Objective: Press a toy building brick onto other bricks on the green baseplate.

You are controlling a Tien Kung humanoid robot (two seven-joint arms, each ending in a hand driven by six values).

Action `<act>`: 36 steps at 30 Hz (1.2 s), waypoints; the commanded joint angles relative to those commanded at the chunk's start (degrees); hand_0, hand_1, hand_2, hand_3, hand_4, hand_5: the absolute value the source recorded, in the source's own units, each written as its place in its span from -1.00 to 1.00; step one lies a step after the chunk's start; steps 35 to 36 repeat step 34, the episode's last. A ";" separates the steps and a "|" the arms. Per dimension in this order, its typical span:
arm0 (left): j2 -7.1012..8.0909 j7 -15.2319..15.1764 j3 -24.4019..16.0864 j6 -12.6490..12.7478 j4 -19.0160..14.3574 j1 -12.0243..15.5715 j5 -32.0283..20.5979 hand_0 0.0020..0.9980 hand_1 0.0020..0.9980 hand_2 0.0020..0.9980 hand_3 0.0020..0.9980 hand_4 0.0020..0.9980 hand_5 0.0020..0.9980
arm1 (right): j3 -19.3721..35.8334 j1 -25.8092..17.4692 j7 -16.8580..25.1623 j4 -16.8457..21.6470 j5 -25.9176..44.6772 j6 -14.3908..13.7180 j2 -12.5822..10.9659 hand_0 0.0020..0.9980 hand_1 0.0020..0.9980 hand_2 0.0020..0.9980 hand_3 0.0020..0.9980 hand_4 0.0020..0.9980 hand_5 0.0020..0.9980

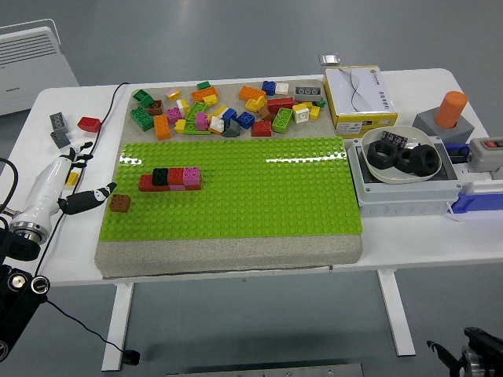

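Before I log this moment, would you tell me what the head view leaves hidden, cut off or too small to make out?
- Right hand: mostly cut off; only its dark fingers and part of the wrist show at the bottom right corner.
- Left hand: whether a fingertip touches the brown brick is too small to tell.
- Brick row on the green baseplate: how firmly it is seated cannot be judged from above.
- Print on the yellow box: too small to read.
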 joint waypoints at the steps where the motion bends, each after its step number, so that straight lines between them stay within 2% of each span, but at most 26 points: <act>1: -0.04 -0.03 -0.10 0.00 0.05 0.04 -0.03 0.69 0.53 0.61 0.83 0.57 -0.54 | 0.03 -0.12 0.00 0.07 -0.05 -0.02 -0.01 0.18 0.29 0.43 0.67 1.00 1.00; 9: -0.31 -0.23 -0.02 0.00 0.32 -0.22 -0.28 0.70 0.53 0.61 0.82 0.54 -0.57 | -2.22 -1.11 0.00 0.32 2.29 0.45 -0.58 0.19 0.29 0.43 0.68 1.00 1.00; 10: -0.32 -0.24 0.00 0.00 0.36 -0.27 -0.30 0.70 0.53 0.61 0.82 0.53 -0.58 | -2.61 -1.16 0.00 0.71 2.73 0.33 -0.66 0.17 0.28 0.48 0.82 1.00 1.00; 11: -0.33 -0.25 0.02 0.00 0.41 -0.32 -0.32 0.70 0.53 0.61 0.82 0.53 -0.58 | -2.96 -1.20 0.00 1.15 3.14 0.17 -0.72 0.17 0.28 0.48 0.82 1.00 1.00; 19: -0.55 -0.51 0.35 -0.04 0.69 -0.57 -0.83 0.70 0.53 0.61 0.81 0.52 -0.59 | -6.84 -1.97 0.00 6.92 8.90 -3.38 -0.97 0.15 0.27 0.45 0.86 1.00 1.00; 36: -0.25 -2.16 -0.14 -1.72 1.22 -0.46 -1.81 0.70 0.54 0.62 0.81 0.50 -0.62 | -5.82 -1.88 0.00 5.16 8.02 -2.75 -0.21 0.17 0.25 0.40 0.82 1.00 1.00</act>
